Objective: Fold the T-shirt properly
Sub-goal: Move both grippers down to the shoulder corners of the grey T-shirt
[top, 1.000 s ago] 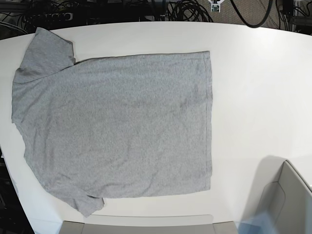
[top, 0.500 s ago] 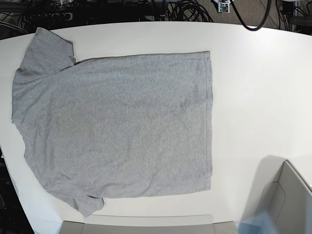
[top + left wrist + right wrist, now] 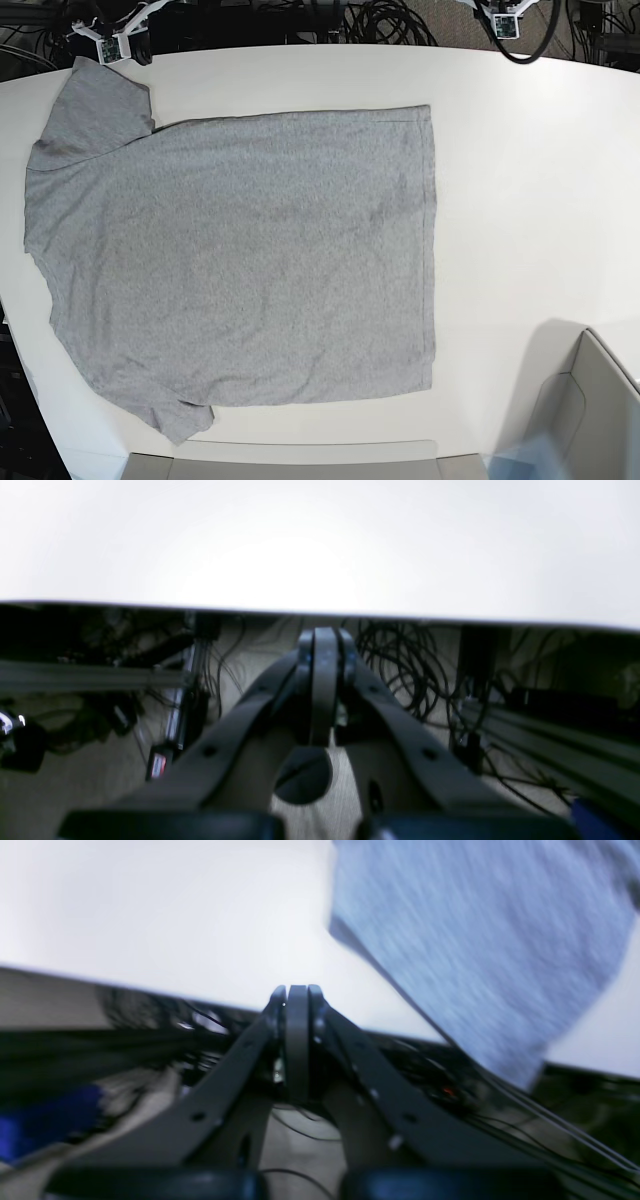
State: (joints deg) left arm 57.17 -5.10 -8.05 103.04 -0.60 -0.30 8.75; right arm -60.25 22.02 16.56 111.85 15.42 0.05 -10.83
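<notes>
The heather-grey T-shirt (image 3: 240, 250) lies spread flat on the white table (image 3: 530, 180), plain side up, with no lettering showing. Its hem is toward the right and its sleeves are at the far left and near left. My right gripper (image 3: 296, 995) is shut and empty, hovering over the table's far edge by a sleeve (image 3: 475, 940). Its arm end (image 3: 110, 40) shows in the base view by the far-left sleeve. My left gripper (image 3: 324, 637) is shut and empty at the table's far edge, away from the shirt. Its arm end (image 3: 505, 22) shows at the far right.
A grey open box (image 3: 590, 410) stands at the near right corner. A grey panel (image 3: 290, 462) runs along the near edge. Black cables (image 3: 390, 20) and rails lie on the floor beyond the table's far edge.
Both arm ends have come into the base view at the table's far edge, one by the far-left sleeve and one at the far right. The T-shirt has not moved.
</notes>
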